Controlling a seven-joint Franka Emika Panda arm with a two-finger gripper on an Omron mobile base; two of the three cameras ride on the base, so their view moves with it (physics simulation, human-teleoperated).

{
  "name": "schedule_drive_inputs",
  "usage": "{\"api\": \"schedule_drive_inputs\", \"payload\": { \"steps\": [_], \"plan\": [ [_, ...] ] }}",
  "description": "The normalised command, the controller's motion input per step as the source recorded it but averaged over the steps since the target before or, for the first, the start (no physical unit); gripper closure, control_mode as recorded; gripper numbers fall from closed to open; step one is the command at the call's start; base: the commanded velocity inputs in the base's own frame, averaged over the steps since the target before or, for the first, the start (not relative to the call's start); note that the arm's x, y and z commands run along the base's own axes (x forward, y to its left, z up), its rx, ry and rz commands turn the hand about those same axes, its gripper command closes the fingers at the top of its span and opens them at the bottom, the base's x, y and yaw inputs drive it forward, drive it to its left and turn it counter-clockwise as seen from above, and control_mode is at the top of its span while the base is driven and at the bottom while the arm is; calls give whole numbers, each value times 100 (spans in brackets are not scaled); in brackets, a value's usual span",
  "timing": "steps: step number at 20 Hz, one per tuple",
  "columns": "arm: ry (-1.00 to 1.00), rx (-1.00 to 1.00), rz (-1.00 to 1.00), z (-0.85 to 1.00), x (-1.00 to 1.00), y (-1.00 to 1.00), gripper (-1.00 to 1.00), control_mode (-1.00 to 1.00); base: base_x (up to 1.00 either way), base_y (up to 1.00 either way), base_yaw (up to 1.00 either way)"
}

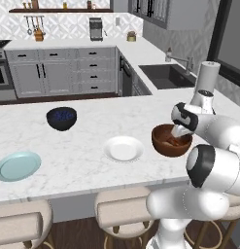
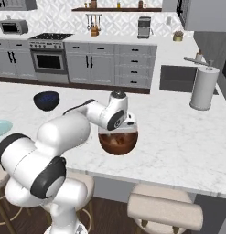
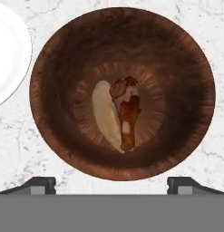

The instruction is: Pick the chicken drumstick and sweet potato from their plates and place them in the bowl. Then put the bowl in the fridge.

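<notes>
The reddish-brown bowl (image 3: 122,54) sits on the marble counter, and inside it the chicken drumstick (image 3: 128,108) lies against the pale tan sweet potato (image 3: 105,115). My gripper (image 3: 111,183) hangs straight above the bowl, open, its two fingertips (image 3: 40,184) wide apart and holding nothing. From the left base view the gripper (image 1: 179,131) points down into the bowl (image 1: 165,144); from the right base view the hand hides only the bowl's back rim. The white plate (image 1: 123,148) lies bare to the bowl's left, the pale blue plate (image 1: 17,166) bare further left. The fridge is out of view.
A dark blue-black bowl (image 1: 61,118) stands on the counter behind the plates. A paper towel roll (image 2: 203,87) and sink (image 1: 165,75) are at the back right. Stools (image 1: 122,214) line the counter's near edge.
</notes>
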Motion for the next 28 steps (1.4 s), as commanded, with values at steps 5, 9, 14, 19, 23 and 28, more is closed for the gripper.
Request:
{"api": "schedule_drive_inputs", "payload": {
  "steps": [5, 9, 14, 19, 23, 28],
  "plan": [
    [12, 10, -51, 4, -15, -45, -100, -100, 0, 0, 0],
    [1, 32, -29, 1, -15, -54, -100, -100, 0, 0, 0],
    [-2, 25, -21, -23, 11, -16, -100, -100, 0, 0, 0],
    [4, 11, -13, -24, 50, 0, -100, -100, 0, 0, 0],
    [18, 3, -2, -22, 40, 0, -100, -100, 0, 0, 0],
    [20, 0, 0, -33, 13, 3, -100, -100, 0, 0, 0]
  ]
}}
